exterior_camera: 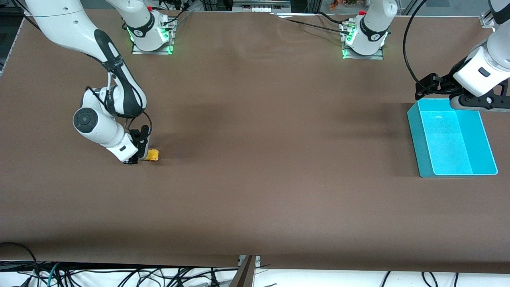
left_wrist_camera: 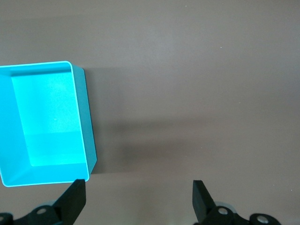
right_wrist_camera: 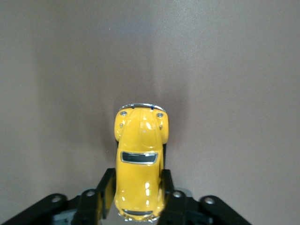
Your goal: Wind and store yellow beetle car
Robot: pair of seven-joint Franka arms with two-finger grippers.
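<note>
In the front view, the right gripper (exterior_camera: 140,156) is down at the brown table (exterior_camera: 255,159) toward the right arm's end, its 2 fingers closed on the rear of the yellow beetle car (exterior_camera: 152,154). The car sits on the table surface, its body sticking out from the fingers toward the middle of the table. The left gripper (exterior_camera: 426,88) hangs in the air over the edge of the teal bin (exterior_camera: 420,139) that lies farthest from the front camera, at the left arm's end of the table. The bin is a rectangular open tray resting flat on the table, well apart from the car.

In the left wrist view, the left gripper (left_wrist_camera: 139,199) shows 2 dark fingers (left_wrist_camera: 75,197) spread wide with only bare table between them. The teal bin (left_wrist_camera: 89,136) lies below, one corner close to a fingertip, its inside holding nothing.

In the right wrist view, the right gripper (right_wrist_camera: 136,197) pinches the yellow beetle car (right_wrist_camera: 139,161) from both sides, one finger pad (right_wrist_camera: 105,190) pressed against each flank near the tail. The car's nose, with 2 small round headlights and a chrome bumper, points away from the gripper, and its dark window faces up. The wheels cannot be seen from this angle.
</note>
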